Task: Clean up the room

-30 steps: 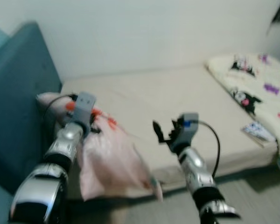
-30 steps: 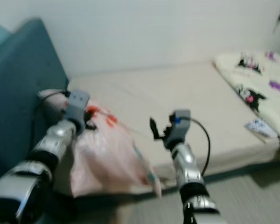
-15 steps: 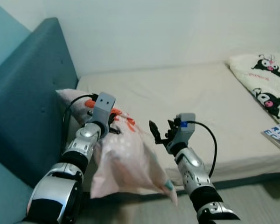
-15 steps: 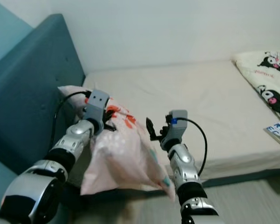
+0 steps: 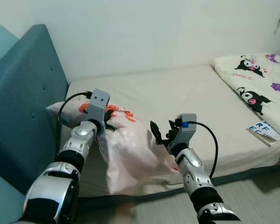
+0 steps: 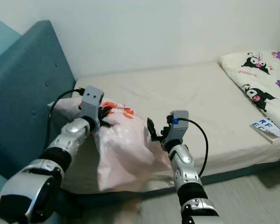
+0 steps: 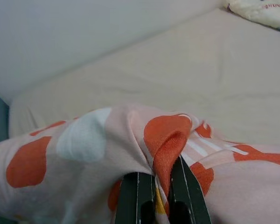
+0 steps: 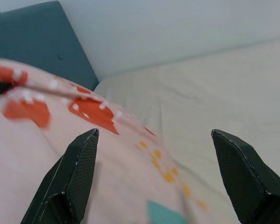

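Note:
A pale pink pillow with orange and white patches hangs from my left gripper at the left part of the bed, its lower end in front of the front edge. My left gripper is shut on a fold of its cover near the top; the left wrist view shows the two fingers pinching the orange fold. My right gripper stands open just right of the pillow, above the mattress edge. In the right wrist view its fingers spread wide over the pillow.
A teal padded headboard stands at the left. A cream blanket with black cartoon figures lies at the bed's right end, with a small book beside it. A white wall runs behind. Grey floor lies in front.
The camera has shifted. The pillow has come up slightly, hanging at the front edge of the bed, still in my left gripper. The right gripper stays open.

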`<state>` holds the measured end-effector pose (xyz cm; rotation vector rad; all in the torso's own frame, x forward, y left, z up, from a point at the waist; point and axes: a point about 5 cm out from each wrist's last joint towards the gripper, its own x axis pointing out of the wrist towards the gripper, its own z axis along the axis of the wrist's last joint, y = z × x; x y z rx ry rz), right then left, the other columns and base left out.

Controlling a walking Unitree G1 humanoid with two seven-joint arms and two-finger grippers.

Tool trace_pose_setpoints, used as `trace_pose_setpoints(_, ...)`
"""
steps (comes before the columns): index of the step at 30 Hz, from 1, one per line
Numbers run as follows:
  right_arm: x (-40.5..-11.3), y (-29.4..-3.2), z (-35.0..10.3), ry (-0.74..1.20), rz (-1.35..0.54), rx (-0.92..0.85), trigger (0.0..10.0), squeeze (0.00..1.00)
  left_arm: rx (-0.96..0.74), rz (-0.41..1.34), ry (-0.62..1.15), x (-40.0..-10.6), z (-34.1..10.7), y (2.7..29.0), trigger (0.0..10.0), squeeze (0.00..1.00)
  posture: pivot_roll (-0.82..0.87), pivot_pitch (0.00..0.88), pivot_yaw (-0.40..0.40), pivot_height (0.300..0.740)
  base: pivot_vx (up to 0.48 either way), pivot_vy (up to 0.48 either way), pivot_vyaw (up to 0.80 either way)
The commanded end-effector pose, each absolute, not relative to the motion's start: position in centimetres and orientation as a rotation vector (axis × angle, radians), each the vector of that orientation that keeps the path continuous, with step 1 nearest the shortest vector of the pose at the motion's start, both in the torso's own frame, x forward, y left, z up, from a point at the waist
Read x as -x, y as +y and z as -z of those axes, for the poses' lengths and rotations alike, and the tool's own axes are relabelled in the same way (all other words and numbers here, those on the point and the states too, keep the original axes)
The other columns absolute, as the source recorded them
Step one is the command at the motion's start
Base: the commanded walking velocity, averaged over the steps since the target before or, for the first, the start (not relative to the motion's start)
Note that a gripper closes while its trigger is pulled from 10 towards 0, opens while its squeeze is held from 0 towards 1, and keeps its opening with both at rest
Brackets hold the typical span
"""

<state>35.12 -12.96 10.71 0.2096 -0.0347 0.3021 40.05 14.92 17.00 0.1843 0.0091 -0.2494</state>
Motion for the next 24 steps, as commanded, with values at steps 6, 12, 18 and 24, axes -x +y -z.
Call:
trace_pose_setpoints(6, -34.8, -12.8, -11.0, -0.067, -0.336, -0.189, 10.0, 0.0, -0.188, 0.256, -0.108, -40.6, -19.7, 14.6, 10.0, 0.0, -0.18, 0.059, 0.036, 0.74, 0.48, 0.0, 0.53)
trace_pose_setpoints(12, -35.0, -13.1, -11.1, -0.068, -0.308, -0.206, 10.0, 0.0, -0.181, 0.273, -0.109, -40.5, -19.4, 14.2, 10.0, 0.0, -0.18, 0.058, 0.034, 0.74, 0.48, 0.0, 0.4)
trace_pose_setpoints(18, -35.0, -13.1, -11.1, -0.067, -0.305, -0.202, 10.0, 0.0, -0.176, 0.293, -0.12, -40.4, -19.5, 14.0, 10.0, 0.0, -0.18, 0.059, 0.033, 0.74, 0.48, 0.0, 0.0)
trace_pose_setpoints(24, -34.9, -13.1, -11.0, -0.063, -0.305, -0.201, 10.0, 0.0, -0.156, 0.386, -0.157, -40.2, -19.9, 13.2, 10.0, 0.0, -0.18, 0.064, 0.037, 0.74, 0.192, 0.0, 0.0)
